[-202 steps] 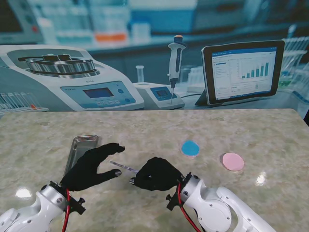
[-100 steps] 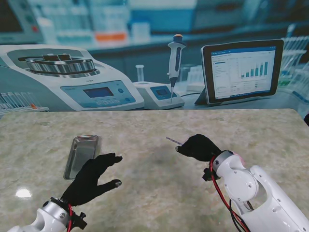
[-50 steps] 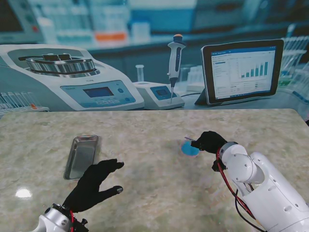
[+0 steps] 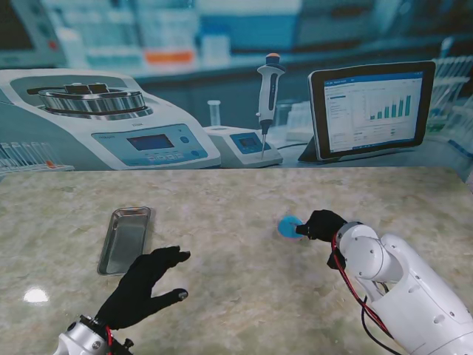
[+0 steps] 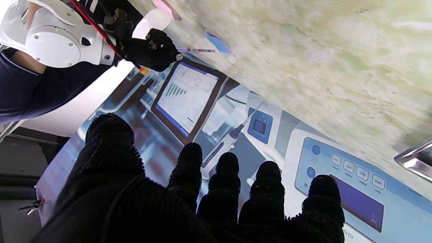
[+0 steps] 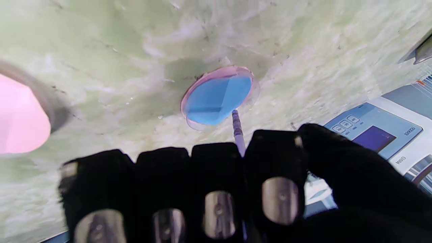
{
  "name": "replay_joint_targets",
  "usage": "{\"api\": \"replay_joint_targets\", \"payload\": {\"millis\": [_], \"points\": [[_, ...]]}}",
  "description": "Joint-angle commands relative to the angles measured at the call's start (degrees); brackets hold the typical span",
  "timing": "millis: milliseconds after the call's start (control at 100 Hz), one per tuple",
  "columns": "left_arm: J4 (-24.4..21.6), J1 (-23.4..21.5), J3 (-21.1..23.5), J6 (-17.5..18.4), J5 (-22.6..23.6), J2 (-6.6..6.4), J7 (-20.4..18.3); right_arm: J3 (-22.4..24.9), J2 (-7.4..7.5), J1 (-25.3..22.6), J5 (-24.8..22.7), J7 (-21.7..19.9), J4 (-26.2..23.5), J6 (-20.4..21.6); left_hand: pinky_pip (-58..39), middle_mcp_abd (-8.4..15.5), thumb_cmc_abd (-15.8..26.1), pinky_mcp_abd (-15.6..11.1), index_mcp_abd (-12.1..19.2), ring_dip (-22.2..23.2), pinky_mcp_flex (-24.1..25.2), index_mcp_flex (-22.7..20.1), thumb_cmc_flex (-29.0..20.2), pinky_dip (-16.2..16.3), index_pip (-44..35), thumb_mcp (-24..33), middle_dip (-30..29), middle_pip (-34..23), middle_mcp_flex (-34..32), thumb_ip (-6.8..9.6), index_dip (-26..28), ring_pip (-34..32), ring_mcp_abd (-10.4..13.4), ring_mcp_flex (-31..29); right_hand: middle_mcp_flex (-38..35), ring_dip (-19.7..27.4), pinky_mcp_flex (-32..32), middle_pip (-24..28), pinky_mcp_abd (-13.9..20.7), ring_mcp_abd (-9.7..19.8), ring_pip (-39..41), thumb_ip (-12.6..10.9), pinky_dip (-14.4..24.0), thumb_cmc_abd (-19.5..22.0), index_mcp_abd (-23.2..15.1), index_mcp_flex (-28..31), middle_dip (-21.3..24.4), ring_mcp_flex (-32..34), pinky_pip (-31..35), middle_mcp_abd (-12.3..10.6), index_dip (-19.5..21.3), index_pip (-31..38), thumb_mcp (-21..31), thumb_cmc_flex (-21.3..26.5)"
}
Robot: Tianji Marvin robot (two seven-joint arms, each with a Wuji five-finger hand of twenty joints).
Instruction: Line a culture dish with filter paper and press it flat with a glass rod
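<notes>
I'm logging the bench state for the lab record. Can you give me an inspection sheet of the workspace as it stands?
Surface: marbled table top, bare in the middle.
Job's things: dish with blue paper inside; glass rod tip at the dish's rim; pink disc off to the side.
Clutter: metal tray on the left.
Hands: right hand shut on the rod; left hand open, holding nothing.
Cables: red and black wires along the right wrist.
Surroundings: printed lab backdrop behind the table.
</notes>
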State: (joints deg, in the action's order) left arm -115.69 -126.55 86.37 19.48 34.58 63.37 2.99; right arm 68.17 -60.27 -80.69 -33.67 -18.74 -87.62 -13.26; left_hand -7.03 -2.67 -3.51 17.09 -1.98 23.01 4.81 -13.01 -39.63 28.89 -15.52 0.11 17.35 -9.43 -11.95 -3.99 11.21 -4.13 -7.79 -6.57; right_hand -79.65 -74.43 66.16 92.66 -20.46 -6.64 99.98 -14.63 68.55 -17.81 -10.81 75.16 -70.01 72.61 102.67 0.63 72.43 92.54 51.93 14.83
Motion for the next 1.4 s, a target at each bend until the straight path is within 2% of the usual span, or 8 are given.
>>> {"api": "replay_joint_targets", "payload": {"millis": [0, 360, 670, 790, 1000, 1390], "points": [[0.13, -0.38, -0.05, 0.16, 0.04, 0.09, -0.11, -0.44, 0.04, -0.72, -0.09, -0.40, -0.34, -0.94, 2.80, 0.38, 1.68, -2.15, 0.30, -0.73, 0.14, 0.92, -1.13, -2.01, 1.58, -1.42, -1.19, 0.96, 2.19, 1.64, -0.93, 1.06, 1.92, 2.36, -2.90, -2.44, 2.74, 8.30, 0.26, 5.97, 7.15, -1.88, 1.64, -1.30, 2.78, 3.07, -0.99, 2.19, 17.31, -3.35, 0.05, 7.88, 1.17, -1.85], [0.41, -0.30, -0.02, 0.20, -0.08, 0.10, -0.07, -1.32, 0.74, -0.26, -1.15, -3.62, -0.17, -3.30, 2.64, 0.37, 1.55, -2.17, 0.20, -0.73, 0.15, 0.88, -1.25, -2.50, 1.55, -1.39, -1.19, 0.93, 2.18, 1.65, -0.90, 1.02, 1.96, 2.23, -2.90, -2.70, 2.80, 8.25, 0.66, 6.34, 7.08, -1.88, 1.86, -0.96, 2.53, 3.04, -1.11, 2.22, 17.31, -3.65, 0.05, 7.86, 0.73, -1.68], [0.52, -0.25, 0.13, 0.29, -0.18, 0.13, 0.02, -0.09, 1.26, -1.55, -4.30, -5.45, -2.03, -6.76, 2.49, 0.34, 1.53, -2.14, 0.12, -0.71, 0.17, 0.76, -1.30, -2.68, 1.57, -1.36, -1.17, 0.83, 2.12, 1.66, -0.91, 0.98, 1.93, 2.07, -2.89, -2.98, 2.83, 8.22, 0.95, 6.79, 7.10, -1.81, 2.20, -0.60, 2.39, 3.03, -1.21, 2.23, 17.31, -3.99, 0.10, 7.83, 0.23, -1.52], [0.56, -0.19, 0.04, 0.34, -0.16, 0.12, 0.01, 0.47, 1.07, -2.03, -4.34, -4.66, -2.56, -6.62, 2.45, 0.26, 1.53, -2.16, 0.10, -0.71, 0.18, 0.76, -1.34, -2.73, 1.60, -1.35, -1.19, 0.84, 2.14, 1.67, -0.93, 0.98, 1.94, 2.05, -2.89, -3.04, 2.85, 8.20, 1.03, 6.84, 7.07, -1.84, 2.27, -0.59, 2.38, 3.03, -1.23, 2.24, 17.31, -4.04, 0.11, 7.82, 0.15, -1.52], [0.50, -0.19, 0.06, 0.33, -0.18, 0.12, -0.02, 0.68, 0.33, -2.07, -1.95, -1.58, -3.11, -3.88, 2.37, 0.20, 1.54, -2.15, -0.03, -0.72, 0.20, 0.72, -1.31, -2.78, 1.61, -1.37, -1.20, 0.84, 2.17, 1.66, -0.93, 1.00, 2.04, 2.09, -2.90, -3.15, 2.82, 8.20, 0.91, 6.73, 7.06, -1.99, 2.42, -0.81, 2.38, 3.03, -1.25, 2.24, 17.31, -3.90, 0.13, 7.81, 0.50, -1.77], [0.46, -0.33, 0.13, 0.50, -0.15, 0.10, -0.11, -4.85, 0.37, 3.21, -2.04, -2.16, 1.67, -5.15, 2.33, 0.24, 1.52, -2.20, -0.05, -0.73, 0.22, 0.77, -1.38, -2.89, 1.70, -1.34, -1.23, 0.87, 2.15, 1.67, -0.96, 1.02, 1.97, 2.12, -2.90, -3.16, 2.86, 8.16, 1.11, 6.92, 7.00, -1.77, 2.39, -0.62, 2.38, 3.03, -1.22, 2.27, 17.31, -4.01, 0.14, 7.81, 0.30, -1.83]]}}
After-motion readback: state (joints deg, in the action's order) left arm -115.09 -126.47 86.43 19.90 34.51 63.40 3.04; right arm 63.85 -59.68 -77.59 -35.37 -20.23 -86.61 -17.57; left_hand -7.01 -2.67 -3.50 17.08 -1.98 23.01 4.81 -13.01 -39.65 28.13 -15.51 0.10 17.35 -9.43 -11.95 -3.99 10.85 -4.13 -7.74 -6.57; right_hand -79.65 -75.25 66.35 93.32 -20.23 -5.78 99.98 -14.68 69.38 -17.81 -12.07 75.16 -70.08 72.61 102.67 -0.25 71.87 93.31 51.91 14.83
